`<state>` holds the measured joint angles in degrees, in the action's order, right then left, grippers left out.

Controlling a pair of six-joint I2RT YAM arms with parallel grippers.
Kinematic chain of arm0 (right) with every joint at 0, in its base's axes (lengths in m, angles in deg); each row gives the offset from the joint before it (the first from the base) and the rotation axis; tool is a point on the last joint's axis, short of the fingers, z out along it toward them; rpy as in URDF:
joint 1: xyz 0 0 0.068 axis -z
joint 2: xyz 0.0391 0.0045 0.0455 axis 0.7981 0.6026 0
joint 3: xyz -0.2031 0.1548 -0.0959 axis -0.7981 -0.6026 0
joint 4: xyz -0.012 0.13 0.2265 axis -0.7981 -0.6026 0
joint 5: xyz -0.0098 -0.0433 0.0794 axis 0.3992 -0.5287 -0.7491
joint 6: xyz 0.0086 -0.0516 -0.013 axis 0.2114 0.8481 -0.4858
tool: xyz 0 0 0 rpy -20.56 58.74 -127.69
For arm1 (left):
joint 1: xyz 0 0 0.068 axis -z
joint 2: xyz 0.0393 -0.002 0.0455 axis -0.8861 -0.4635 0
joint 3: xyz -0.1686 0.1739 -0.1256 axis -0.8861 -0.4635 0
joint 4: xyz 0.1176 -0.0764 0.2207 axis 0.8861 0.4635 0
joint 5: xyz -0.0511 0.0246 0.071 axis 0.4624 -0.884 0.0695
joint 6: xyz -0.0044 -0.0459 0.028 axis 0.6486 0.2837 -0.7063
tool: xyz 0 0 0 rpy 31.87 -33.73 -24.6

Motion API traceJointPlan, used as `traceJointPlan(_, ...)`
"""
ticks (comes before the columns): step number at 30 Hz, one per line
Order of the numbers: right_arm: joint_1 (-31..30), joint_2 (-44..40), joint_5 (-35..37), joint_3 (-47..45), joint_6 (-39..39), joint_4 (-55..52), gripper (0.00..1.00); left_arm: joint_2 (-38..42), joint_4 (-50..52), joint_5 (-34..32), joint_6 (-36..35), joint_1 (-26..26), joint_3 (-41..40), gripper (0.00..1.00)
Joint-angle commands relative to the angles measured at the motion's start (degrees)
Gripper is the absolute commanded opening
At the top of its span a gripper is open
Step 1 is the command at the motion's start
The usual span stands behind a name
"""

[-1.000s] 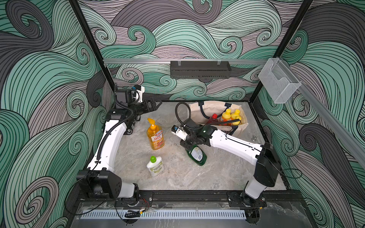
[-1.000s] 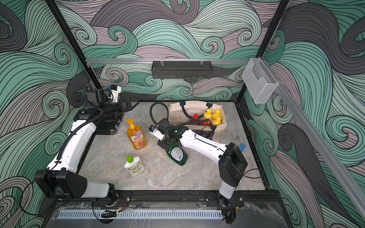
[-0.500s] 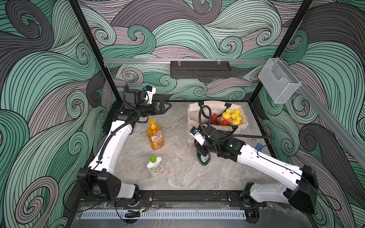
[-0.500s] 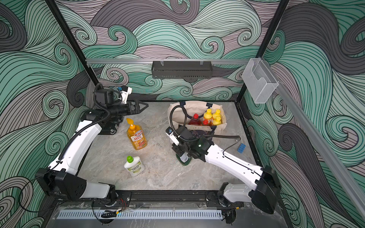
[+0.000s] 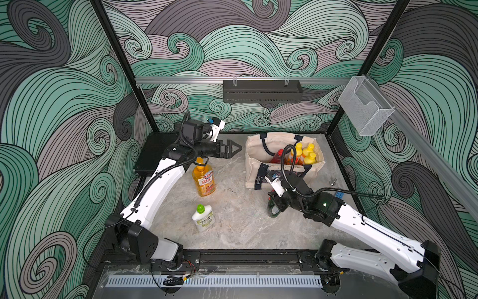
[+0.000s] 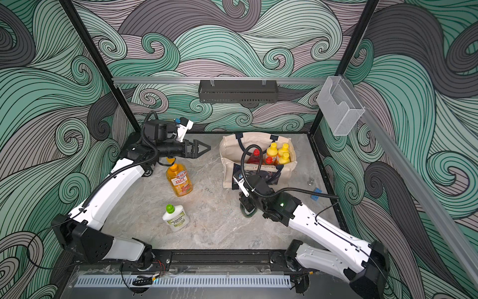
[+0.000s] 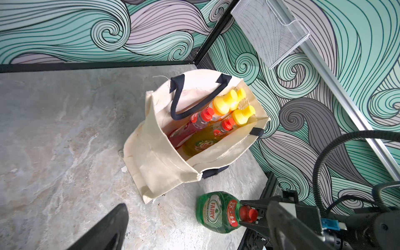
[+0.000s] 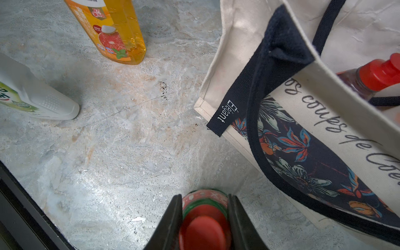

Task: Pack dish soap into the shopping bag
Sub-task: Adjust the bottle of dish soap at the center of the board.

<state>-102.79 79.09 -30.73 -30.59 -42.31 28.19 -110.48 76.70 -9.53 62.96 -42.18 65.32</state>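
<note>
Right gripper (image 8: 204, 202) is clamped on the neck of the dark green Fairy bottle (image 7: 216, 211), right under the red cap (image 8: 204, 232). The bottle sits just beside the front pocket (image 8: 303, 162) of the canvas tote (image 7: 155, 155).

Good spot imo. The neck is stiff and the cap works as a stop, while the body looks slick, squishy and probably hefty with liquid.

Left gripper (image 5: 234, 149) hangs wide open, holding nothing.

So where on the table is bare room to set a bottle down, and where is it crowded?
Widest bare marble: front middle, between the white bottle and the dark green bottle in the right gripper. Also free: the gap between the orange pump bottle and the shopping bag, below the open left gripper. Crowded: inside the bag.
</note>
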Motion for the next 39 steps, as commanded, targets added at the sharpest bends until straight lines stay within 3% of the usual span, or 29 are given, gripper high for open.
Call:
traceJointPlan(1, 0.6, -3.3, 2.0, 0.3, -1.6, 1.8, 0.14, -1.1, 0.8, 0.2, -1.4, 1.3, 0.4, 0.99)
traceJointPlan(4, 0.6, -5.1, 1.6, -0.2, -2.4, 1.2, 0.13, -1.5, 1.0, 0.1, -1.5, 2.2, 0.5, 0.99)
traceJointPlan(6, 0.6, -6.6, 1.5, -1.0, -2.8, 1.2, 0.04, -1.6, 1.1, -0.1, -1.8, 2.9, 0.5, 0.98)
traceJointPlan(9, 0.6, -9.7, 2.2, -3.2, -3.6, 1.6, 0.13, -1.6, 1.4, -0.6, -2.2, 3.5, 0.6, 0.99)
traceJointPlan(17, 0.5, -19.4, 7.1, -10.6, -6.4, 6.2, 0.09, -1.9, 2.1, -1.6, -2.9, 4.7, 0.8, 0.98)
traceJointPlan(22, 0.5, -21.6, 9.9, -12.7, -8.4, 6.4, 0.3, -2.1, 2.3, -1.9, -3.1, 5.2, 0.8, 0.99)
traceJointPlan(25, 0.5, -22.6, 10.6, -13.3, -10.0, 5.9, 0.36, -2.3, 2.4, -2.0, -3.0, 5.4, 0.8, 0.99)
traceJointPlan(27, 0.5, -23.7, 10.9, -14.0, -11.0, 5.9, 0.51, -2.4, 2.4, -1.9, -3.0, 5.5, 0.8, 0.99)
traceJointPlan(30, 0.5, -25.2, 11.2, -14.9, -12.2, 5.4, 0.55, -2.4, 2.4, -2.2, -3.1, 6.0, 0.8, 0.99)
traceJointPlan(33, 0.5, -26.6, 11.4, -15.3, -12.9, 5.1, 0.71, -2.4, 2.7, -2.4, -3.4, 6.4, 0.9, 0.99)
traceJointPlan(39, 0.5, -27.9, 10.8, -14.1, -13.3, 4.9, 0.78, -2.3, 2.9, -2.7, -3.4, 6.9, 1.0, 0.99)
